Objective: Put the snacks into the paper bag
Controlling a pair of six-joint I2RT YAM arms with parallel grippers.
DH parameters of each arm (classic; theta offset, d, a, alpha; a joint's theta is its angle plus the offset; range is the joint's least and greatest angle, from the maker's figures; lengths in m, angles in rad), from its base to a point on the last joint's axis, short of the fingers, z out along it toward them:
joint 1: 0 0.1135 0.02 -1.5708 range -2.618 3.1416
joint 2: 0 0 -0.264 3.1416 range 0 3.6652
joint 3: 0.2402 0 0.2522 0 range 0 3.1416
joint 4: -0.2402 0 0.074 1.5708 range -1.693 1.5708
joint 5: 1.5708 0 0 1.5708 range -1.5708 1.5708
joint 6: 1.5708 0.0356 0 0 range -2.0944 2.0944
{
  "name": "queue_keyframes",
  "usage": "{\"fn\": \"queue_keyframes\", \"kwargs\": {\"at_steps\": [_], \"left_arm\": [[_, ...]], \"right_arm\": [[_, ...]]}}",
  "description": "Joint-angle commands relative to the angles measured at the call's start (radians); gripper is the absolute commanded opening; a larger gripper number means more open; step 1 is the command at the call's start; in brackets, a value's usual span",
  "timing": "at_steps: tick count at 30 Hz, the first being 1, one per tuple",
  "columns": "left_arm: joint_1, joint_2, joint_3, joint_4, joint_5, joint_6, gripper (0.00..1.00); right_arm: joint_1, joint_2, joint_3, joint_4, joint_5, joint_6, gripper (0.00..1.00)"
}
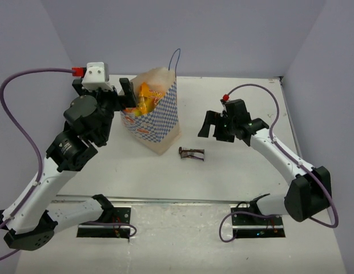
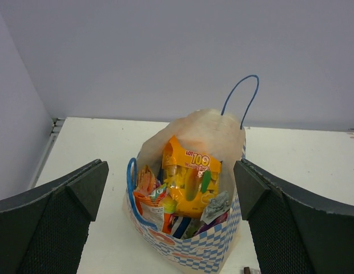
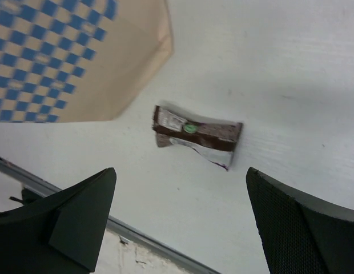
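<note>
Nearest you, the small dark brown bar (image 1: 192,153) lies flat on the table, just in front of the paper bag (image 1: 164,121) and apart from it. As far as these views show, it is the only snack outside. Your right gripper (image 3: 180,171) points at it from the right, jaws spread wide and empty, with the bar framed between the fingers but untouched. So the step in hand is picking up that bar.

Come down, straddle it across its narrow side, close, lift, then carry it over the rim. Farther back the bag stands upright, mouth open and crowded — the yellow-orange bag (image 2: 191,182) is on top of the other packets. Your left gripper (image 2: 170,168) hangs beside the mouth, jaws wide, holding nothing. Release high, clear of the blue cord handle (image 2: 241,97) at the far side.
</note>
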Motion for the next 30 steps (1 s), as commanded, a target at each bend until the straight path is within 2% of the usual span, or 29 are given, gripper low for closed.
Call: {"fn": "queue_keyframes", "kwargs": {"at_steps": [1,8,16,19,20,23,30], "left_arm": [[0.001,0.017,-0.010,0.055,0.039,-0.040,1.00],[0.001,-0.001,-0.055,0.116,0.042,-0.006,1.00],[0.001,0.054,-0.035,0.201,0.063,0.086,1.00],[0.001,0.081,-0.013,0.212,0.068,0.109,1.00],[0.001,0.083,-0.015,0.215,0.066,0.113,1.00],[0.001,0.081,-0.038,0.233,0.069,0.113,1.00],[0.001,0.068,-0.059,0.218,0.074,0.113,1.00]], "right_arm": [[-0.038,-0.016,-0.056,-0.007,-0.041,0.000,0.99],[-0.044,0.029,-0.104,0.007,-0.066,-0.021,0.99],[-0.030,0.059,-0.033,0.010,-0.078,-0.357,0.99],[0.002,0.043,-0.018,0.052,-0.067,-0.499,0.99],[0.026,0.040,-0.018,0.081,-0.061,-0.597,0.99],[0.077,0.081,0.010,0.094,-0.004,-0.709,0.99],[0.154,0.280,0.123,0.048,0.068,-0.806,0.99]]}}
